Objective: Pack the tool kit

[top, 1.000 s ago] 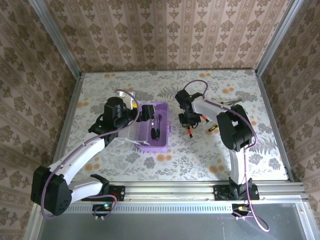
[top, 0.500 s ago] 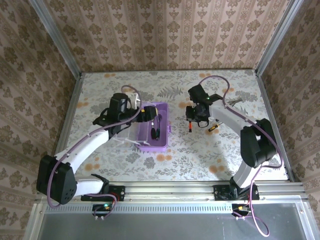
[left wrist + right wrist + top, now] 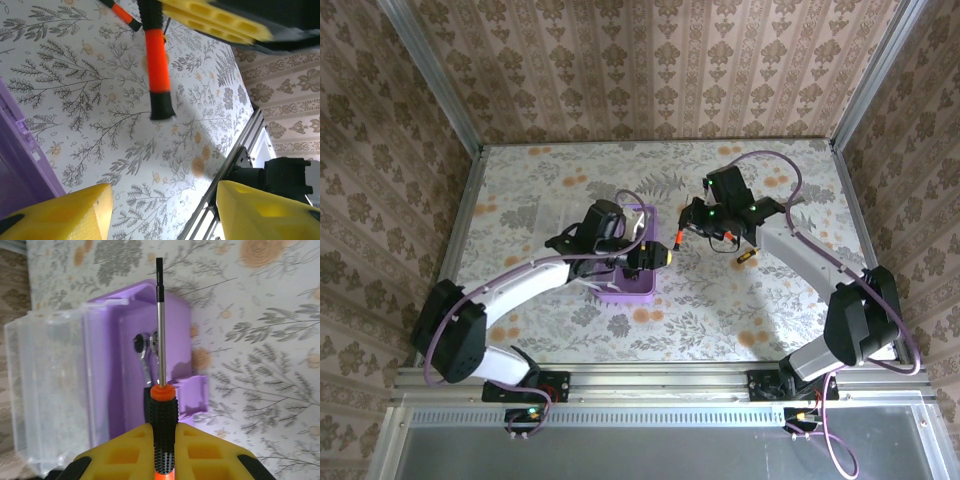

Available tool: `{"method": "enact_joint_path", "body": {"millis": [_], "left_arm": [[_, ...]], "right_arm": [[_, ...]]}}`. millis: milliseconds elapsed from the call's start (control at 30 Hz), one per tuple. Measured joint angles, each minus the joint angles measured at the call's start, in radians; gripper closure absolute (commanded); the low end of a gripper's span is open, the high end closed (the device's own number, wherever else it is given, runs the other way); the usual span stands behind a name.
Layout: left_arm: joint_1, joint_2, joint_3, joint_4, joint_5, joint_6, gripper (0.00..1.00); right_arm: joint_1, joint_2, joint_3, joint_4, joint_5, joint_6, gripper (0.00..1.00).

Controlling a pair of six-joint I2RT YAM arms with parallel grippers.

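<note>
The clear lid (image 3: 50,390) lies open on the left side of the purple case (image 3: 630,290), which sits near the middle of the bench (image 3: 520,180), a little toward its left edge. A ratchet (image 3: 144,357) lies inside the case. The left gripper (image 3: 660,256) reaches across the case to its right rim; in the left wrist view its yellow fingers (image 3: 75,212) stand apart with nothing between them, bare bench below. Just right of it, the right gripper (image 3: 692,226) is clamped on the black knurled handle of a screwdriver (image 3: 160,405), whose shaft points toward the back of the bench. A second screwdriver (image 3: 746,256) lies flat on the bench further right, apart from both grippers.
</note>
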State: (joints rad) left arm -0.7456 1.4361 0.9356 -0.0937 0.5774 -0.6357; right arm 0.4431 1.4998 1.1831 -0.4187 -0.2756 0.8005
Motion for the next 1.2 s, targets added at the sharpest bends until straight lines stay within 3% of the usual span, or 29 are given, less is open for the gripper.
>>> {"method": "enact_joint_path", "body": {"millis": [367, 633, 900, 1033, 1200], "left_arm": [[-0.013, 0.084, 0.048, 0.087, 0.026, -0.039, 0.57], [-0.039, 0.115, 0.087, 0.042, -0.003, -0.031, 0.58], [-0.04, 0.125, 0.092, 0.013, -0.026, -0.018, 0.78], [-0.039, 0.129, 0.093, 0.008, -0.042, -0.024, 0.94], [-0.04, 0.128, 0.105, -0.009, -0.058, -0.019, 1.0]], "right_arm": [[0.051, -0.048, -0.116, 0.053, -0.025, 0.06, 0.85], [0.051, -0.059, -0.122, 0.065, -0.026, 0.067, 0.85], [0.051, -0.06, -0.122, 0.08, -0.044, 0.068, 0.85], [0.05, -0.07, -0.124, 0.08, -0.046, 0.068, 0.85], [0.048, -0.081, -0.125, 0.08, -0.043, 0.071, 0.79]]}}
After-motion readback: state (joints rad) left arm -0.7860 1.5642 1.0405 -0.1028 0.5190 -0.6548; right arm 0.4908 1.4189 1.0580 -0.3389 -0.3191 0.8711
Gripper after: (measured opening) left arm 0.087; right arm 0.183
